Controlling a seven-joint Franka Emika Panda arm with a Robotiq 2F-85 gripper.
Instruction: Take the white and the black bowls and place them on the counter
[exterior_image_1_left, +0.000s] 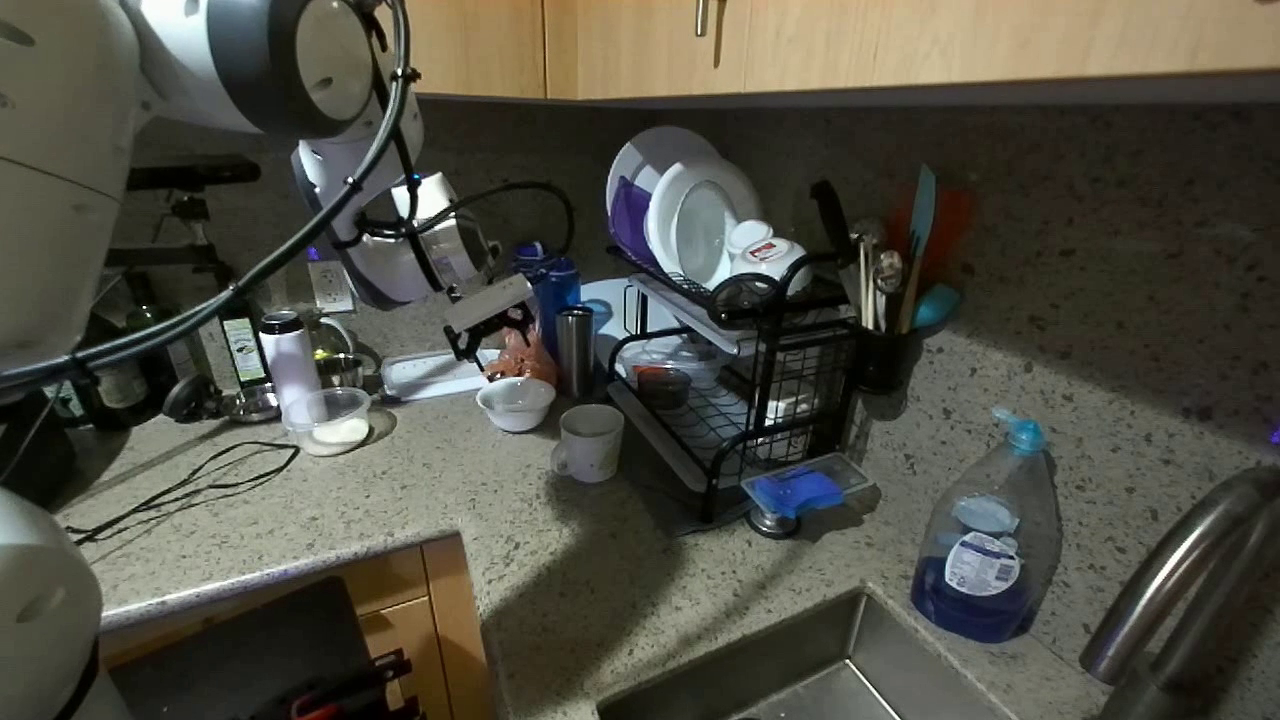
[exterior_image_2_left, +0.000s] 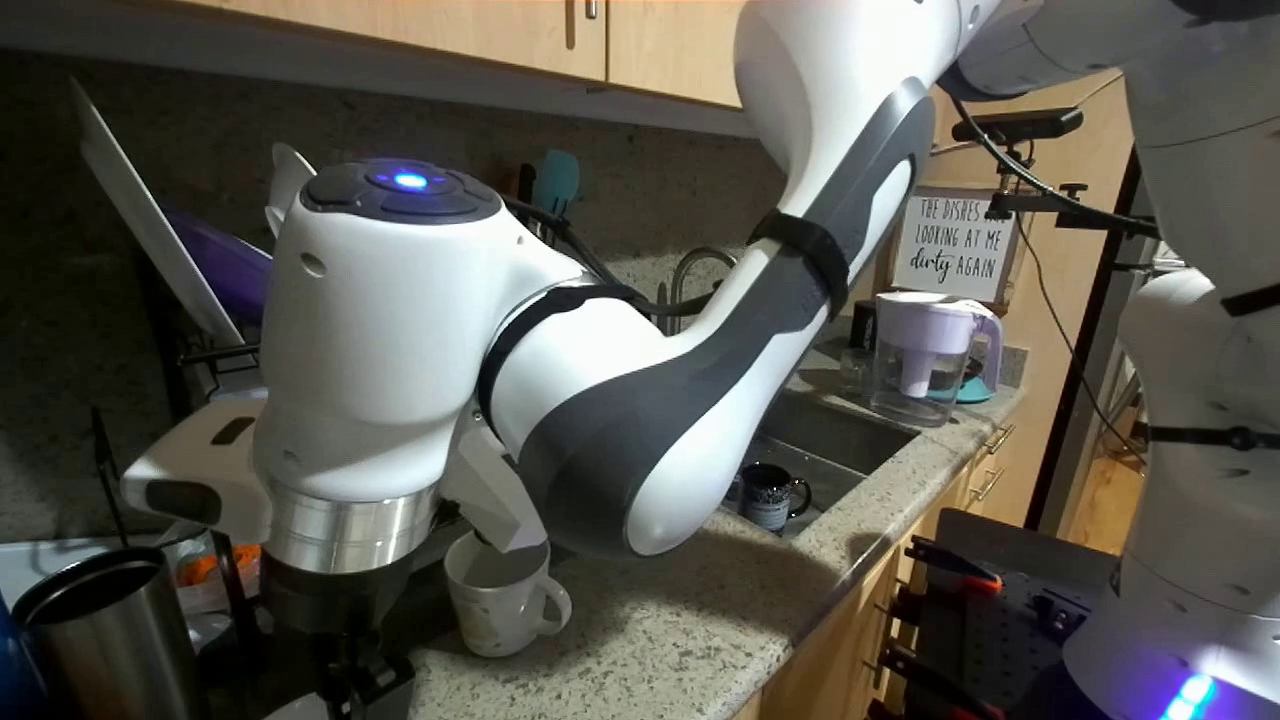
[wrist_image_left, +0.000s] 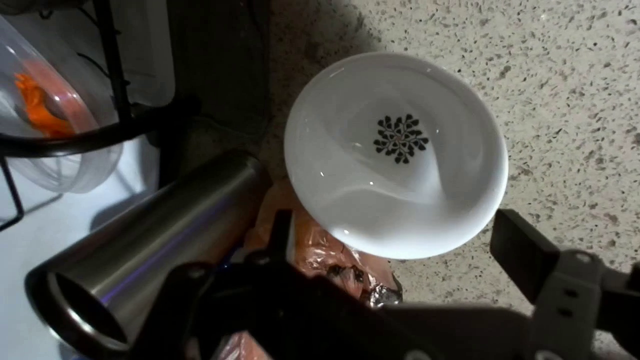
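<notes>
Gripper (wrist_image_left: 395, 218) spread over white bowl (wrist_image_left: 396, 172) on counter (wrist_image_left: 575, 125), just beside steel tumbler (wrist_image_left: 165, 240); looks placed, so rise straight up before swinging, clear of tumbler; can't pin down black bowl

In both exterior views, pale wooden cupboards (exterior_image_1_left: 860, 40) span 12 o'clock. Below them a speckled stone wall (exterior_image_1_left: 1130, 220) is dim, with a slanting shadow edge at 3 o'clock and paler stone beneath. A wall socket (exterior_image_1_left: 330, 287) sits between 9 and 10, wooden drawers (exterior_image_1_left: 410, 620) at 7. In an exterior view, a framed sign (exterior_image_2_left: 950, 245) shows at 2, wooden floor (exterior_image_2_left: 1097, 508) between 3 and 4.
</notes>
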